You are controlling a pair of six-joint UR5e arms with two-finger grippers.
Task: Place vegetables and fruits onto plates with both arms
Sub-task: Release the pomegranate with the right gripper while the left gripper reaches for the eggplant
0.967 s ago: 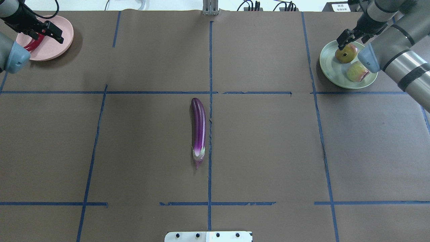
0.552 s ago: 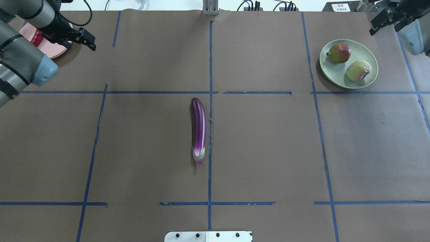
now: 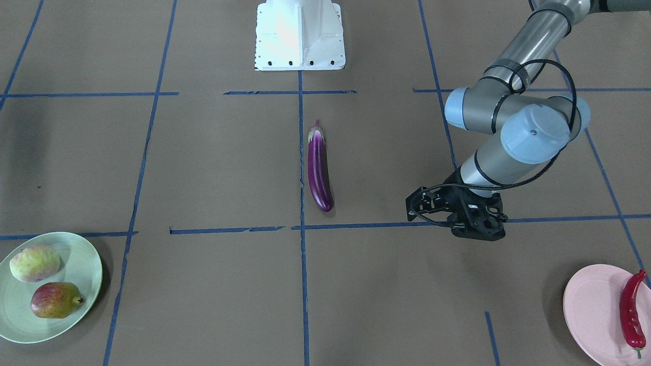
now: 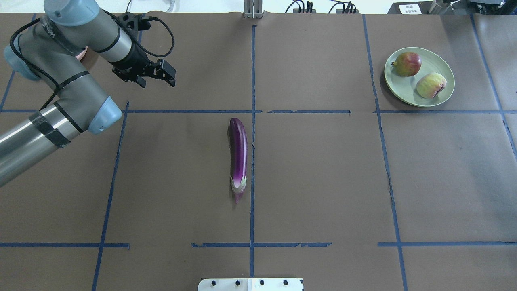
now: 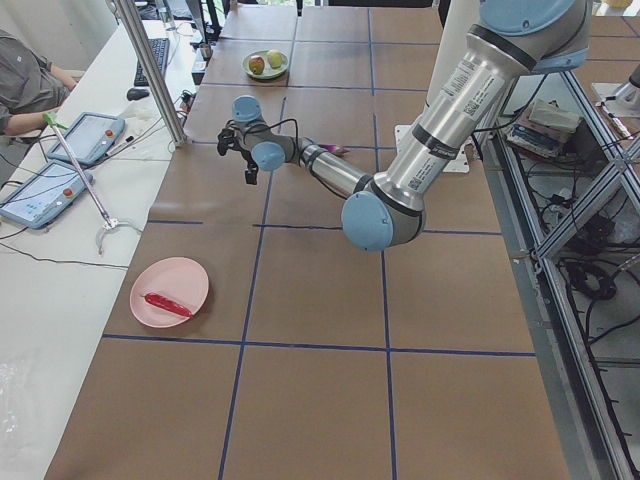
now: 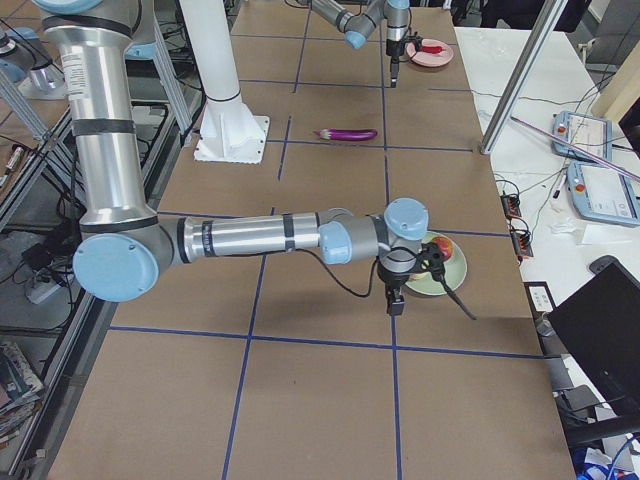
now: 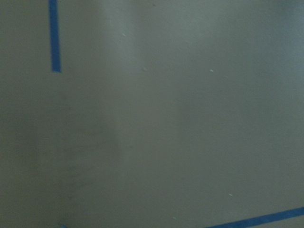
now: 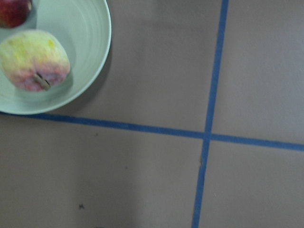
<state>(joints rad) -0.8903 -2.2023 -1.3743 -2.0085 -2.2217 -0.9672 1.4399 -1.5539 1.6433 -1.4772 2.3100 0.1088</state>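
The purple eggplant [image 4: 238, 157] lies alone at the table's middle, also seen in the front view [image 3: 319, 170]. The red chili pepper [image 3: 630, 310] lies on the pink plate [image 3: 590, 310]. The pale yellow-green fruit [image 4: 431, 85] and the dark red-and-yellow fruit [image 4: 407, 64] sit on the mint plate [image 4: 404, 91]. My left gripper [image 4: 155, 80] is open and empty, above the table between the pink plate and the eggplant. My right gripper [image 6: 395, 295] hangs beside the mint plate in the right side view only; it is open.
The white base block [image 3: 299, 33] stands at the robot's side of the table. Blue tape lines grid the brown surface. A metal post [image 5: 150, 70] and operator tablets [image 5: 70, 150] stand at the far edge.
My left gripper has moved off the pink plate toward the table's middle, leaving the chili there. My right arm has left the overhead view, away from the mint plate.
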